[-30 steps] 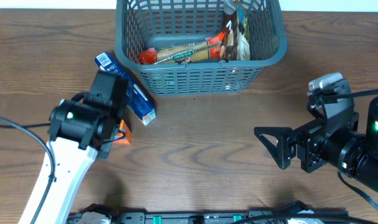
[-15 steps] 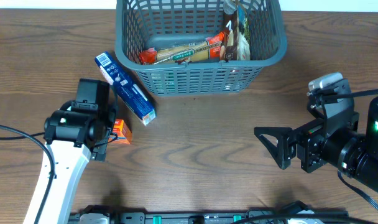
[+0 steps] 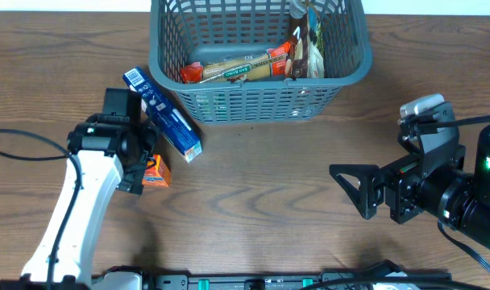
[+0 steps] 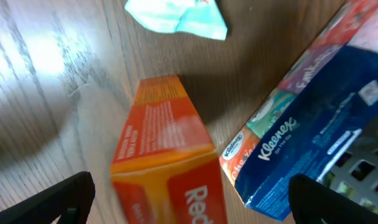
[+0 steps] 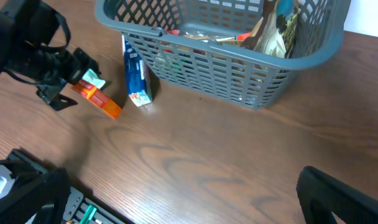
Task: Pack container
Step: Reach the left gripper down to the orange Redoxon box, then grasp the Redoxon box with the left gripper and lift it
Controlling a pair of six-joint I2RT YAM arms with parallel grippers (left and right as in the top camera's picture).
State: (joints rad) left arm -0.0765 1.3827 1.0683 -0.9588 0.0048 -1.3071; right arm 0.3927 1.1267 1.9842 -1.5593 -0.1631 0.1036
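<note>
The dark grey container (image 3: pixel 257 105) stands at the table's far middle and holds a long orange packet (image 3: pixel 237 70) and a bag (image 3: pixel 305 40). A blue Kleenex box (image 3: pixel 164 114) lies outside its left front corner. A small orange box (image 3: pixel 156 171) lies just below it. My left gripper (image 3: pixel 139 165) is open, low over the orange box (image 4: pixel 161 143), with one finger on each side of it (image 4: pixel 192 205). The blue box (image 4: pixel 313 124) is at its right. My right gripper (image 3: pixel 354 189) is open and empty at the right, well away from the container (image 5: pixel 220 68).
A small pale teal packet (image 4: pixel 176 15) lies on the wood beyond the orange box. The right wrist view shows the blue box (image 5: pixel 134 74), the orange box (image 5: pixel 99 99) and the left arm (image 5: pixel 33 43). A rail runs along the table's front edge (image 3: pixel 253 282).
My left gripper has come down over the orange box. The boxes and the right arm have not moved.
</note>
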